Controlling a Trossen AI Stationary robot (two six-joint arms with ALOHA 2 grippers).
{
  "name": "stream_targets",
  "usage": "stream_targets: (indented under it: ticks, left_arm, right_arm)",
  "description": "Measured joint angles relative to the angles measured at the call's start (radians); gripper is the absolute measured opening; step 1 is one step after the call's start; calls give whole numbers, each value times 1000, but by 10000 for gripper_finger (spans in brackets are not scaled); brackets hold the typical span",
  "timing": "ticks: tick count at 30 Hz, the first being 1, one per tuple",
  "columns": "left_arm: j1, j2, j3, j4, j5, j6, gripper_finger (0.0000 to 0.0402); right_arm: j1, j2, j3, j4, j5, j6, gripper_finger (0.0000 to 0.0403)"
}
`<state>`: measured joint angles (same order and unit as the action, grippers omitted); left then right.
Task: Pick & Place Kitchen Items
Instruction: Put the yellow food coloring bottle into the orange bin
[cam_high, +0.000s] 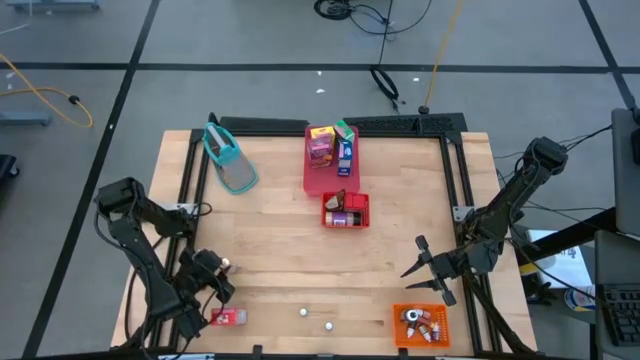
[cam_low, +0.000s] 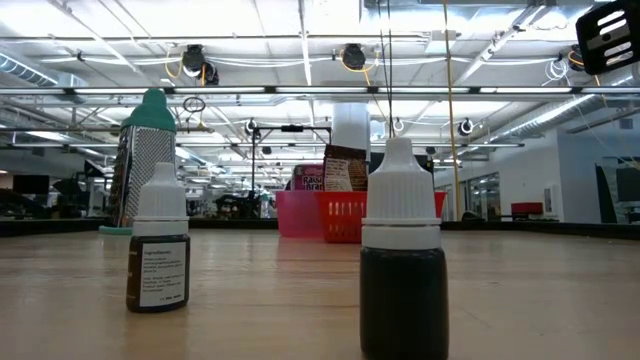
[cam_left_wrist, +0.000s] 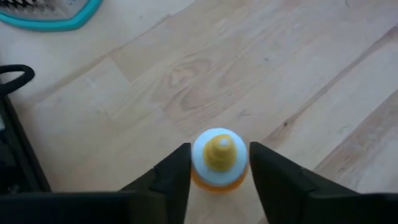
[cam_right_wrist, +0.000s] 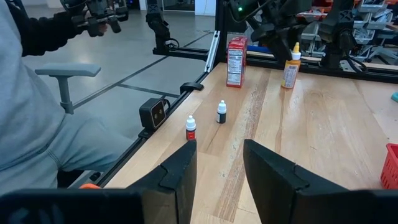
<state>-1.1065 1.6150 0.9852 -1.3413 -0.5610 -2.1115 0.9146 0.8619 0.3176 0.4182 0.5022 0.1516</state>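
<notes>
**Left gripper at the orange bottle**

Where the table's near-left corner lies, the left gripper brackets a small orange bottle with a yellow tip; its fingers sit just beside the cap, contact uncertain. A red carton stands close by. Right gripper hovers empty, jaws parted, above bare wood near the orange bin. Two dropper bottles stand at the front edge.
</notes>
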Motion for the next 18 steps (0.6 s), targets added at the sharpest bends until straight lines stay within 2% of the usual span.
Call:
stream_targets:
  ticks: [4, 7, 18]
  left_arm:
    - [0, 0, 0, 8, -1, 16, 116]
    - [0, 0, 0, 9, -4, 15, 95]
    - [0, 0, 0, 16, -67, 5, 97]
  right_arm:
    - [0, 0, 0, 0, 0, 0, 123]
    - [0, 0, 0, -1, 0, 0, 123]
    - [0, 0, 0, 0, 0, -1, 123]
